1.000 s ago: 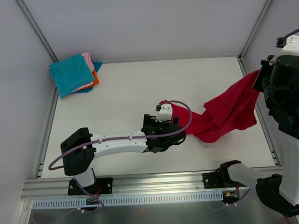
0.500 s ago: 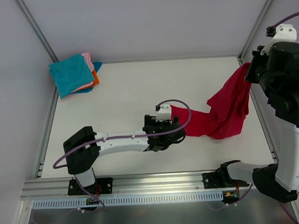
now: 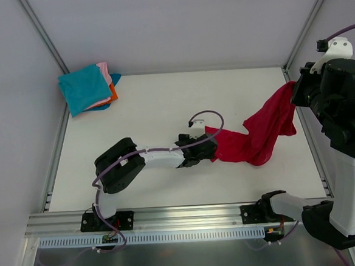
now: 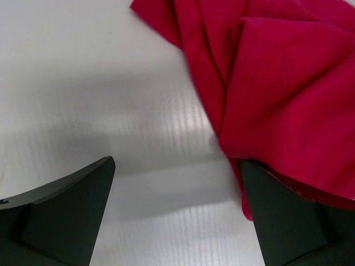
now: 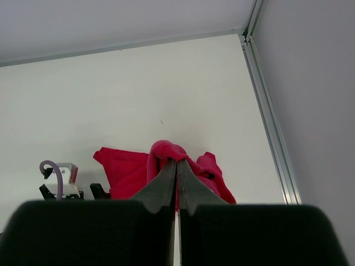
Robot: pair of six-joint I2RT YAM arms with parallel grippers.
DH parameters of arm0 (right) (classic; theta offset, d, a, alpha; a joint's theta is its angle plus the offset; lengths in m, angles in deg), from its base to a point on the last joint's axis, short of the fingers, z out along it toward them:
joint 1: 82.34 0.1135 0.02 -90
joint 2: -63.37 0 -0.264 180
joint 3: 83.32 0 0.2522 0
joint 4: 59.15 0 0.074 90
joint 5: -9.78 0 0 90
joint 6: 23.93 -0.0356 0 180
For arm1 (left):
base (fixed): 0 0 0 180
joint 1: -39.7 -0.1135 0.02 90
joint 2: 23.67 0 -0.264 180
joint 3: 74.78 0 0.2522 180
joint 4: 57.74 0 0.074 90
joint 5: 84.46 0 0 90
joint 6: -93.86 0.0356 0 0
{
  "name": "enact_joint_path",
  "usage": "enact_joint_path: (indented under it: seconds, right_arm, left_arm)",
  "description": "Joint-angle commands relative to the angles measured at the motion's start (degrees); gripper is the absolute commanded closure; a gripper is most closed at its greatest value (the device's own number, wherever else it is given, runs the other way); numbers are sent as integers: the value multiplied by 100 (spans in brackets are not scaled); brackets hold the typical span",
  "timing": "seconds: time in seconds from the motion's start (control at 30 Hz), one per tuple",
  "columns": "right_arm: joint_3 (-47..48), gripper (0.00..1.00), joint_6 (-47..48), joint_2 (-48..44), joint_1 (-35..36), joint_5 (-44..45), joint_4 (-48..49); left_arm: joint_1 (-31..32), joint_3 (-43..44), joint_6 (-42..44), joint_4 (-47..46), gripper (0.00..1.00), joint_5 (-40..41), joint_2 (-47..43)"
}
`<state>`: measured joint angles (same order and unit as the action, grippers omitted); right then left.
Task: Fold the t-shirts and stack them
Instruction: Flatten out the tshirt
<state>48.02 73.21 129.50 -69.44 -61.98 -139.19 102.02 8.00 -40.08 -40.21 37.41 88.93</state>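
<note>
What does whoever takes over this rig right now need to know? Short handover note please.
Right tool: shut on the red shirt, holding one end up off the table at the right side.
Left tool: open, low over the table at the shirt's other end; cloth lies over one finger, not pinched.
Red shirt: unfolded, bunched, draped from the right tool down to mid-table.
Done: a stack of folded shirts, teal on top, sits at the far left corner.
Left: spread the red shirt flat, fold it, put it on the stack.
</note>
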Motion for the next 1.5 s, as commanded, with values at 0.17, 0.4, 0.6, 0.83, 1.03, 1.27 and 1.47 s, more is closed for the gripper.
enact_joint_path:
  seconds: [0.17, 0.4, 0.6, 0.83, 1.03, 1.27, 1.47]
  right_arm:
    - [-262, 100, 51, -126, -25, -31, 291]
    - [-455, 100, 7, -162, -34, -101, 405]
    - [-613, 99, -11, -197, -25, -110, 449]
    - [-613, 100, 69, -241, -34, -40, 405]
    - [-640, 99, 60, -258, -25, -49, 405]
    - [-719, 100, 60, -293, -25, -66, 423]
    - [-815, 100, 77, -320, -25, -66, 449]
  left_arm:
    - [-1, -652, -97, -1080, 2, -798, -614]
    - [-1, -1189, -9, -1186, 1, -630, -1617]
    - [-10, -1215, -9, -1563, 1, -928, -1820]
    - [-36, -899, -176, -1660, 1, -1324, -1338]
    - [-45, -767, -343, -1871, 2, -1623, -942]
    - [-45, -723, -466, -2047, 7, -1790, -651]
    - [-45, -644, -449, -2196, 39, -1896, -485]
